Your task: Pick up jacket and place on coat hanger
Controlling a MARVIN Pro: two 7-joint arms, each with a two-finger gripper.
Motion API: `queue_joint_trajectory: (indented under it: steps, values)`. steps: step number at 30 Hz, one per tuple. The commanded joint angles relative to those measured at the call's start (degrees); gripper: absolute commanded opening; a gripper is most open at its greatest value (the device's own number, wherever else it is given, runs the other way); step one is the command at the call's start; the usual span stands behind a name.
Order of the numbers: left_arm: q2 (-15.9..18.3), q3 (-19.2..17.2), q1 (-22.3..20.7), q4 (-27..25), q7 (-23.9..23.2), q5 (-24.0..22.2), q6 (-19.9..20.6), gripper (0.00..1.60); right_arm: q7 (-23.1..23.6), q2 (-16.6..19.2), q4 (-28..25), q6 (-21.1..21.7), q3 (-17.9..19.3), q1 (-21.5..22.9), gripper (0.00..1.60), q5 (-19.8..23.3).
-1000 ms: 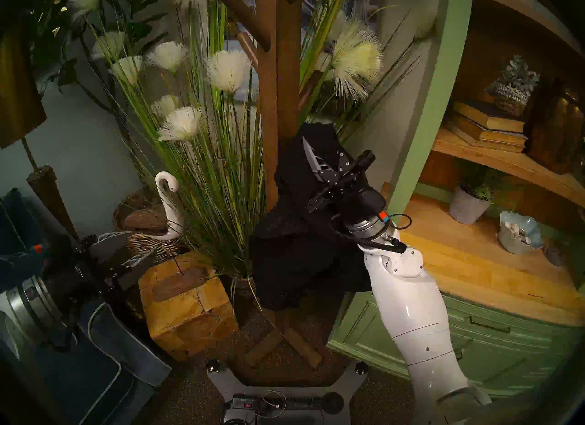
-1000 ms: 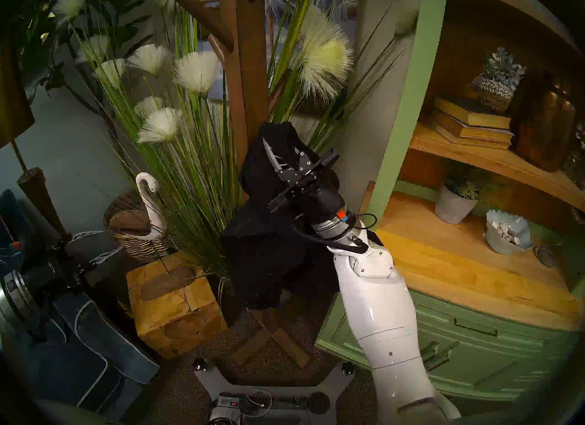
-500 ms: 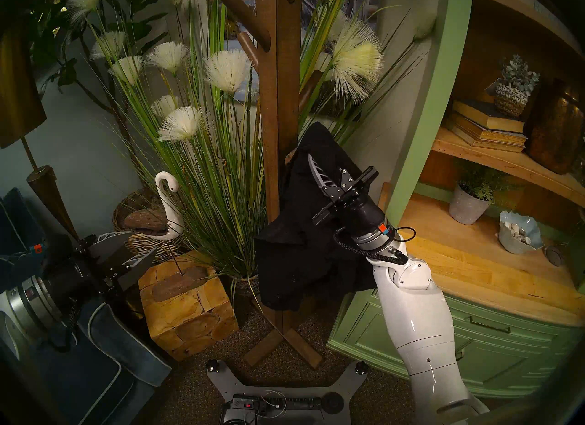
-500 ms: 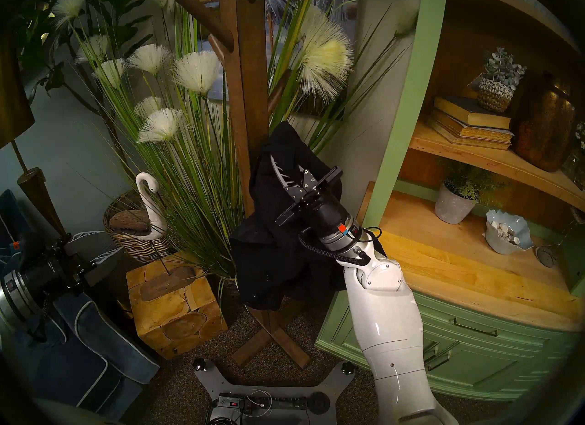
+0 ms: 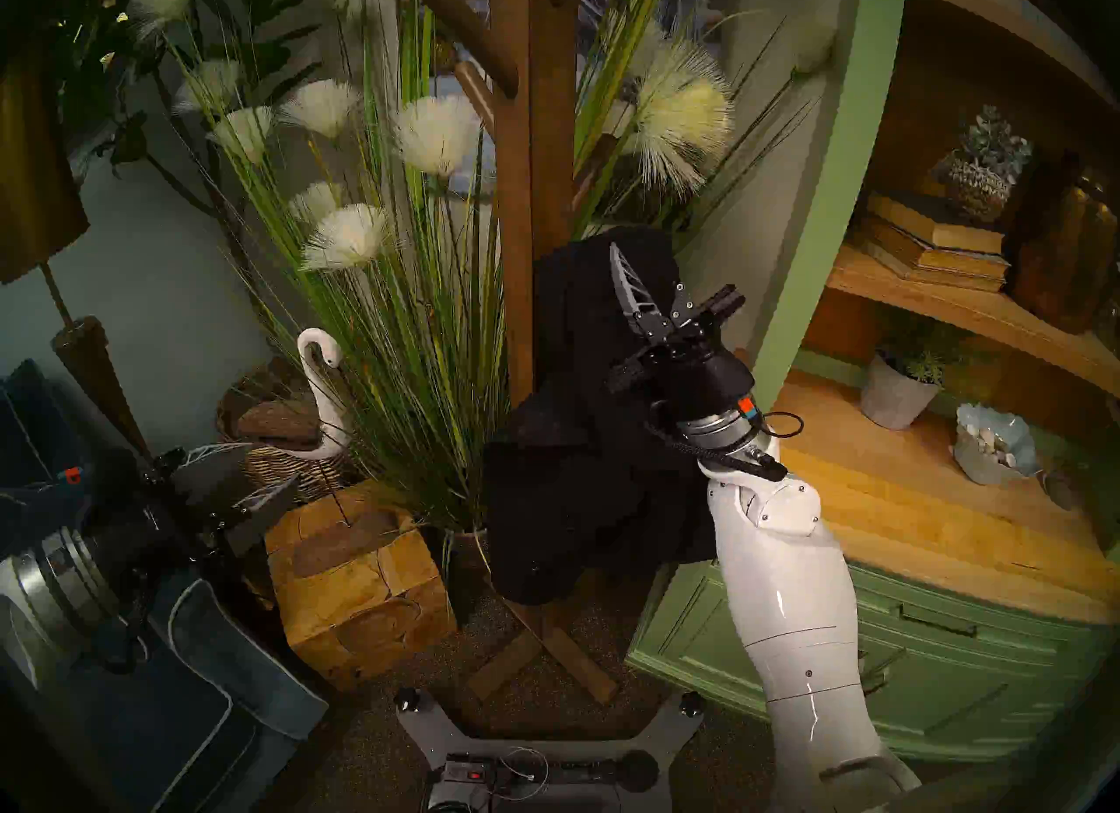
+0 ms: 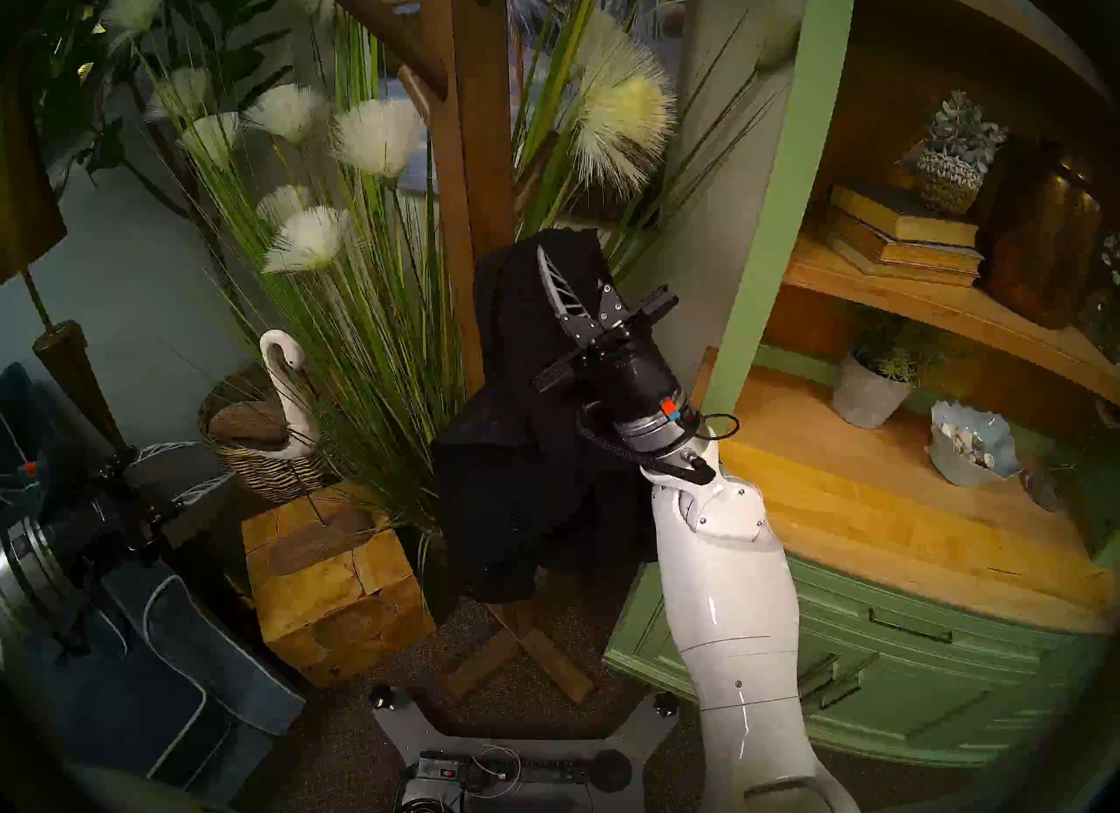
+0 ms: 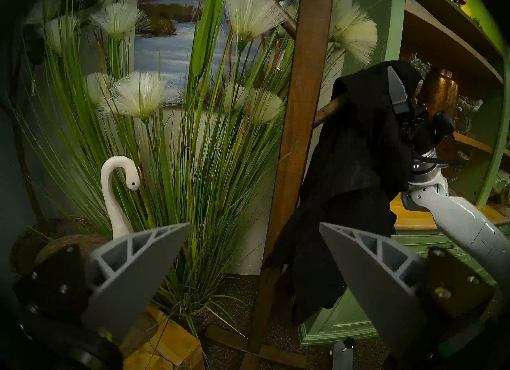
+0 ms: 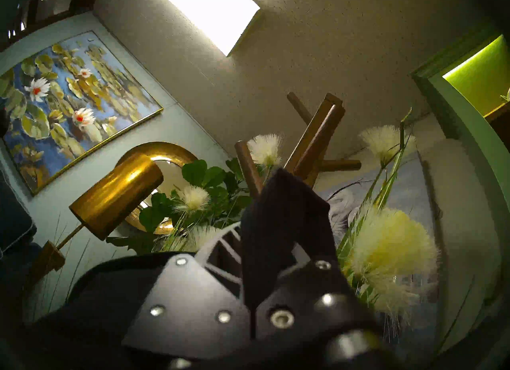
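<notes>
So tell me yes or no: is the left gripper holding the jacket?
No: the left gripper is open and empty, while the black jacket is clamped in the right gripper.

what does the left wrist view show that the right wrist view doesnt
Only the left wrist view: the white swan figure, the open left hand, the lake painting, the right arm, and a lower peg going under the jacket.

Only the right wrist view: the ceiling light, the water lily painting, the gold lamp shade, and the stand's top.

Both: the jacket pinched in the shut right hand, the wooden coat stand and the fluffy white flowers.
</notes>
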Motion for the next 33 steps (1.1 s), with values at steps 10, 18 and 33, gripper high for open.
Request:
queue_joint_trajectory:
  steps: [10,18,33]
  values:
    - [0.1,-0.2,0.0,-0.9,-1.1,-1.1,0.0,1.6,0.8,0.0,-1.6,-0.1,0.7,-0.6,0.0,-5.3]
    - [0.1,-0.2,0.0,-0.9,-1.1,-1.1,0.0,1.6,1.5,2.9,-1.5,-0.1,2.8,-3.9,0.0,-4.6]
    - [0.1,-0.1,0.0,-0.9,-1.1,-1.1,0.0,1.6,0.7,4.6,-0.4,-0.1,6.9,-10.3,1.49,-0.6]
